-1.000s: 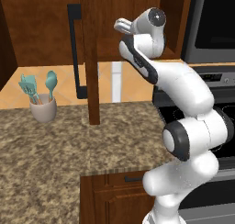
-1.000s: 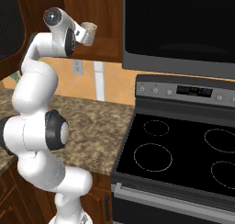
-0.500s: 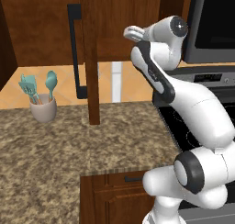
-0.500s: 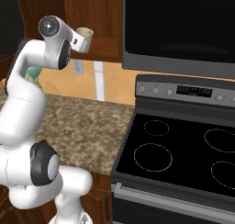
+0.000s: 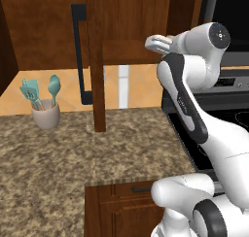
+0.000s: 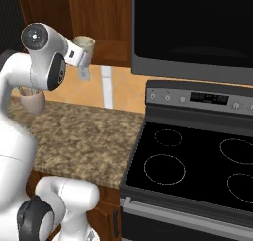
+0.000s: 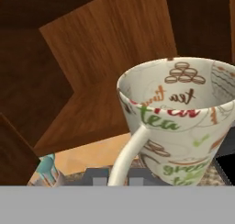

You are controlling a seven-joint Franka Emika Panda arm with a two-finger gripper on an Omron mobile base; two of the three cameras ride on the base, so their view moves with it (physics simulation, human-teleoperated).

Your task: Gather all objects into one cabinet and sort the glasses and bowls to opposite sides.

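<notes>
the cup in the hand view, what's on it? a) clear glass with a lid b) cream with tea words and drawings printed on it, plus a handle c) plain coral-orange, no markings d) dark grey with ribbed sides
b: in the hand view the cup is cream, printed inside and out with "tea" lettering and small drawings, and a pale handle curves down from its side.

Base views flank arm, sharing counter, hand view close
</notes>
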